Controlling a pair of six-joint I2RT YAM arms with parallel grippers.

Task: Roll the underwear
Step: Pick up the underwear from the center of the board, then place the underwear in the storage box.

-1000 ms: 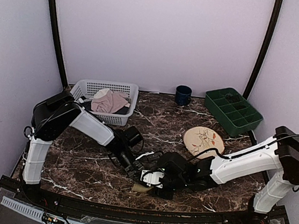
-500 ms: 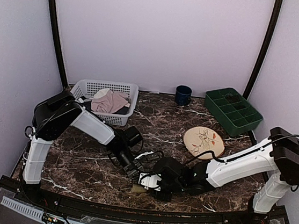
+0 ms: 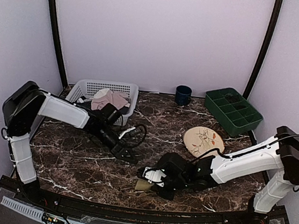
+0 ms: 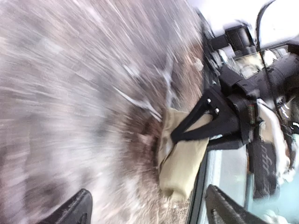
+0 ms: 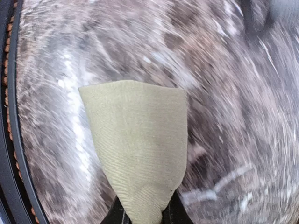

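Observation:
The underwear is a small olive-khaki roll near the table's front edge. My right gripper is shut on its right end. In the right wrist view the cloth fans out from between the two dark fingers, where my right gripper pinches it. My left gripper hangs open up and to the left of the roll, apart from it. The blurred left wrist view shows the roll beyond my open left gripper, with the right gripper's black fingers on it.
A white basket at the back left holds a pale pink garment and a dark one. A round plate lies right of centre. A blue mug and a green compartment tray stand at the back right.
My left gripper has opened, let go of the roll and swung back to the left. My right gripper has closed on the roll's end.

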